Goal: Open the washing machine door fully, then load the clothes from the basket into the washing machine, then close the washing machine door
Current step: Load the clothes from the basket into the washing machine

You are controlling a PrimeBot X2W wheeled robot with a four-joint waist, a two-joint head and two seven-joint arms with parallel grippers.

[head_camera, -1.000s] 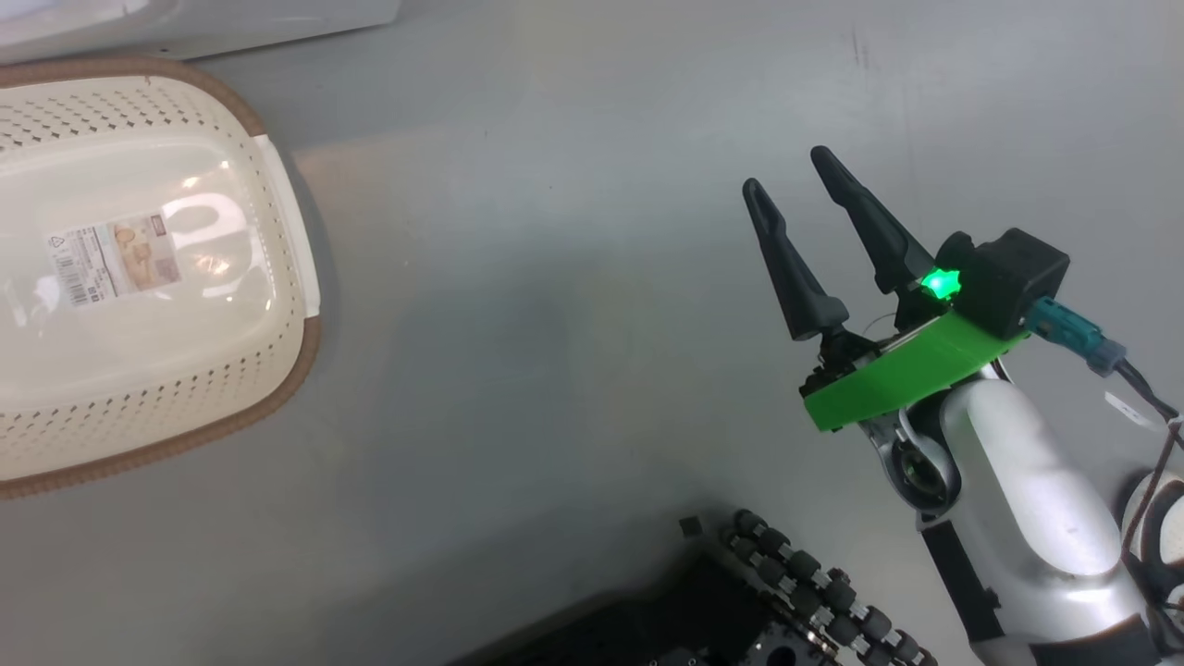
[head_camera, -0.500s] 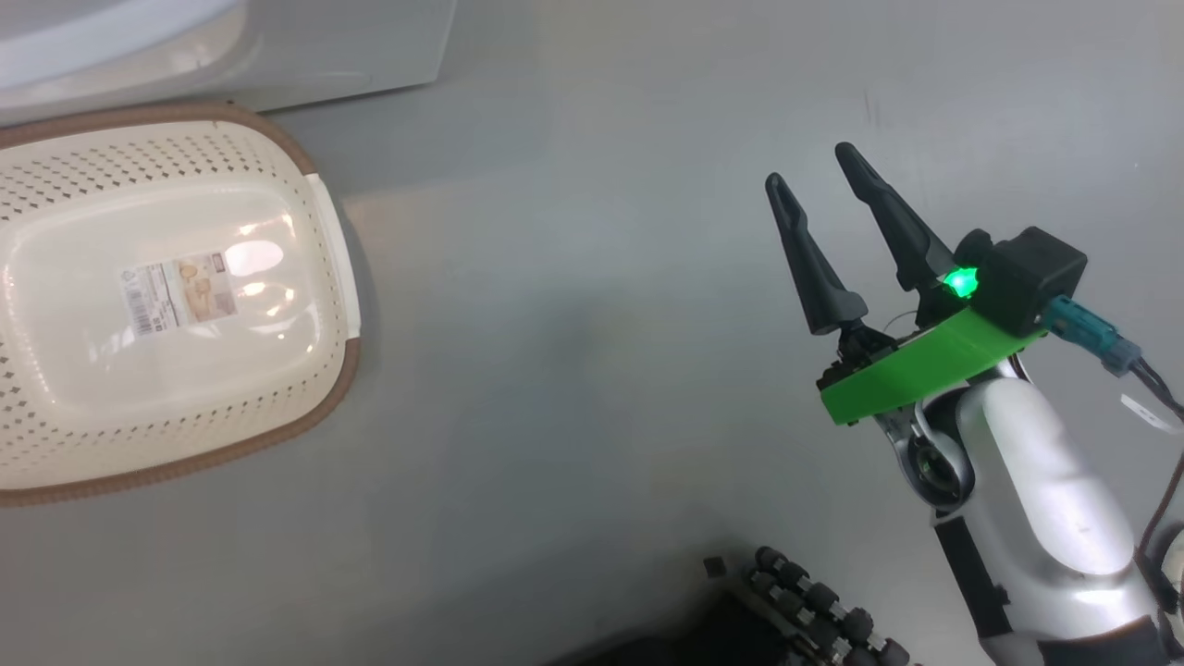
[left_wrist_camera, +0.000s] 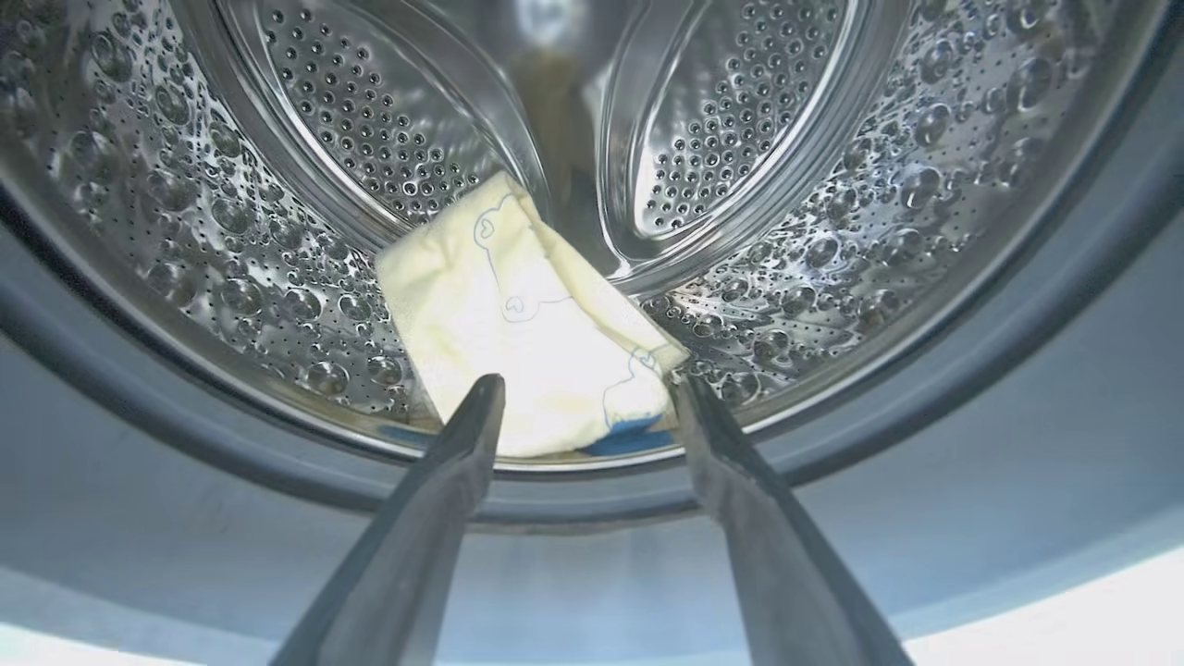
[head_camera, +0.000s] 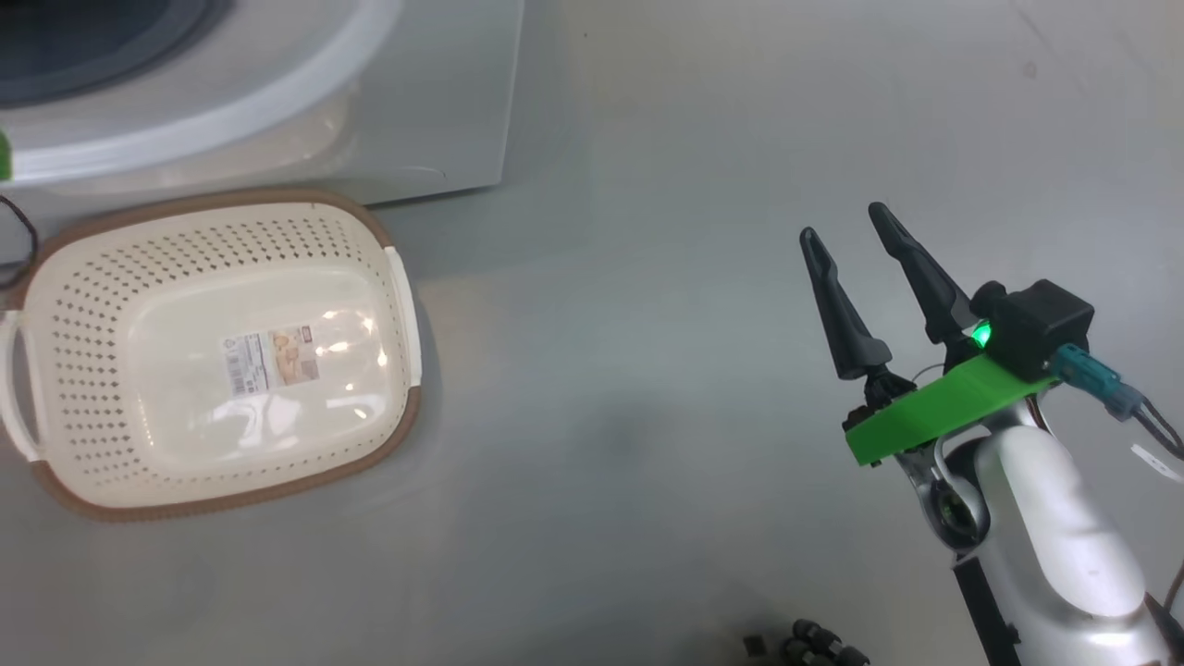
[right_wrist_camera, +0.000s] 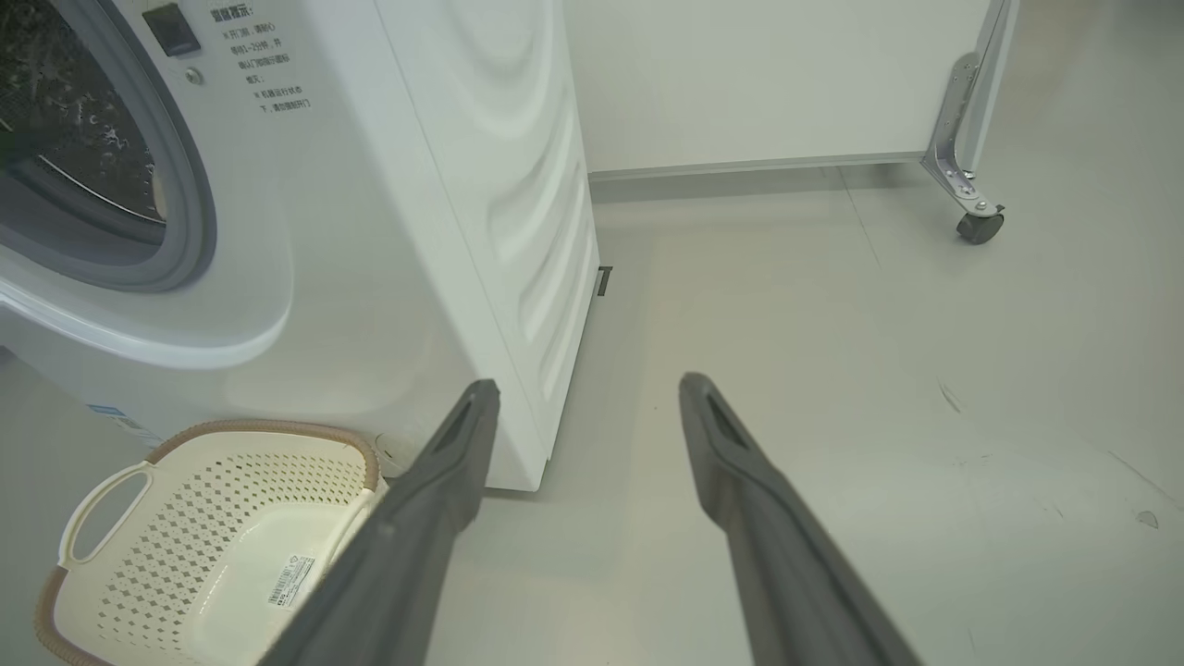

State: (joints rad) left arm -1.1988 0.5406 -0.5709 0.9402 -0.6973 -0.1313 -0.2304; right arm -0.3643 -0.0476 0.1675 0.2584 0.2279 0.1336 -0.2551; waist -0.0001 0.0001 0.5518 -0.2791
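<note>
The washing machine (head_camera: 435, 111) is a big white box on the grey floor (head_camera: 647, 324), and its round front opening, ringed by a grey seal (right_wrist_camera: 199, 231), is uncovered in the right wrist view. Behind the machine, past its side wall, stands a white panel (right_wrist_camera: 758, 74) on a metal foot with a small black wheel (right_wrist_camera: 979, 227). Inside the machine the shiny steel drum (left_wrist_camera: 832, 231) shows its dimpled, holed wall.

The basket (head_camera: 83, 324) sits on the floor right in front of the machine, just below the opening and close against the front. It is cream with a brown rim, and its bare bottom carries a paper label (head_camera: 270, 361).

The right gripper (head_camera: 844, 224) hangs over open floor well to the right of the machine, on a pale forearm (head_camera: 1045, 518) with a green plate (head_camera: 943, 407) at the wrist. Its two dark fingers are spread wide with nothing between them.

The left gripper (left_wrist_camera: 589, 384) reaches into the machine's opening, its fingers also spread wide and empty. Just past their tips, low in the drum near the front edge, lie the clothes (left_wrist_camera: 518, 324): a pale yellow folded piece with thin line drawings and a blue bit at its near edge. Whether the fingertips touch it I cannot tell.
</note>
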